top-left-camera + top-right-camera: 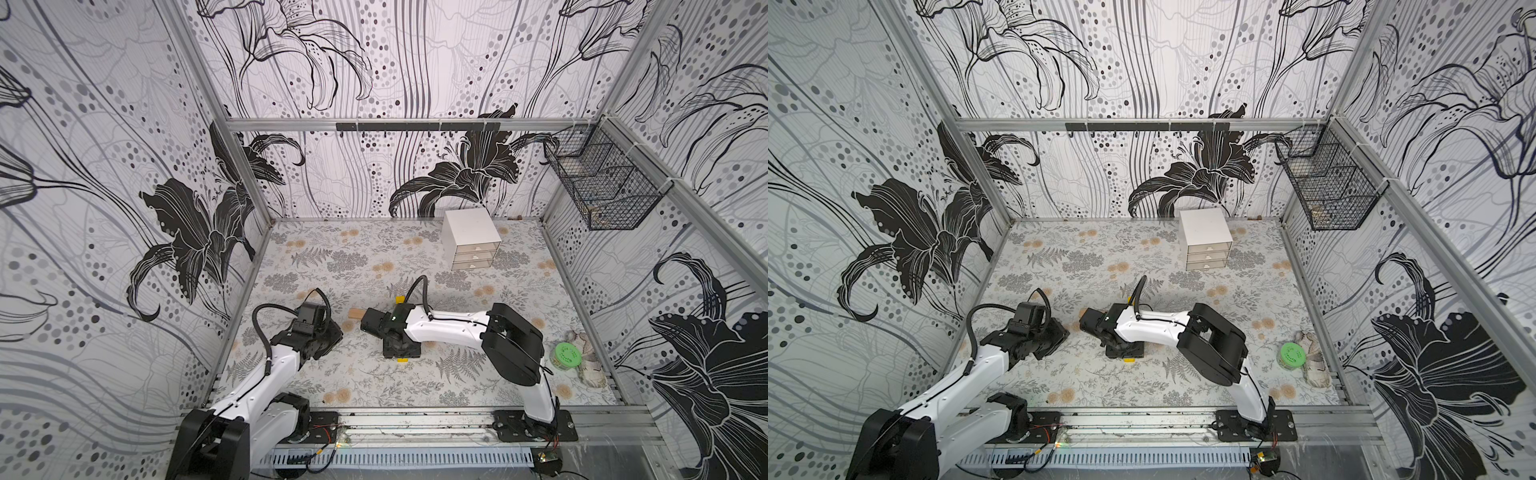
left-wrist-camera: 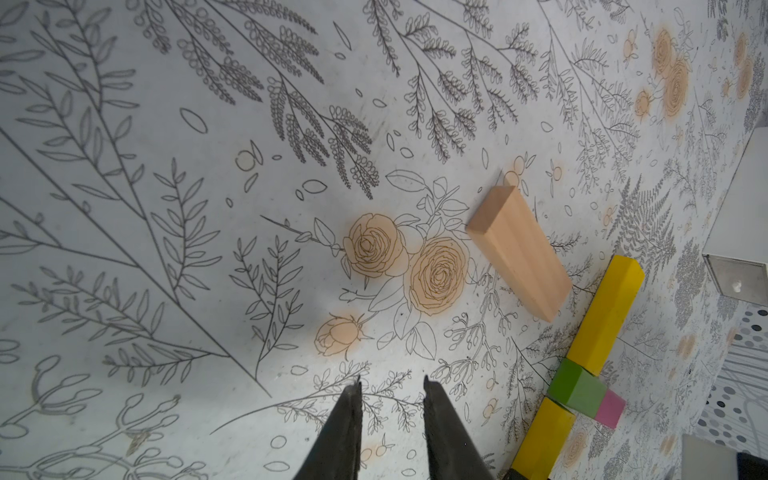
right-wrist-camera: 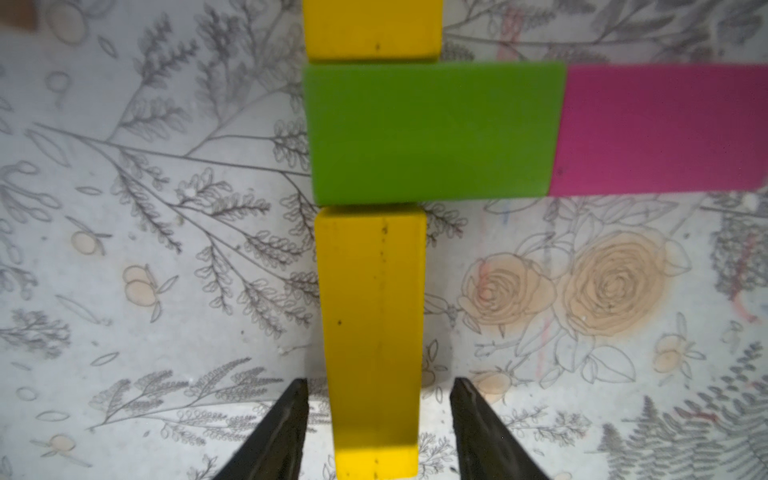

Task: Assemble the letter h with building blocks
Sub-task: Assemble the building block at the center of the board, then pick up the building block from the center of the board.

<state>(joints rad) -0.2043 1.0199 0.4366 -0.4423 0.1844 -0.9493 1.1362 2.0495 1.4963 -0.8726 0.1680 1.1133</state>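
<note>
In the right wrist view a yellow block (image 3: 374, 332) lies between the jaws of my right gripper (image 3: 379, 382), which is open with a gap on each side of it. Its far end meets a green block (image 3: 432, 133). A magenta block (image 3: 665, 129) butts against the green one's side, and a second yellow block (image 3: 372, 29) continues the line beyond. The tan wood block (image 2: 519, 253) lies loose and apart from this figure, and it also shows in a top view (image 1: 356, 313). My left gripper (image 2: 392, 382) hovers open over bare mat, holding nothing.
A white drawer unit (image 1: 469, 241) stands at the back. A round green lidded container (image 1: 566, 355) and a crumpled cloth (image 1: 588, 361) sit by the right wall. A wire basket (image 1: 602, 183) hangs on that wall.
</note>
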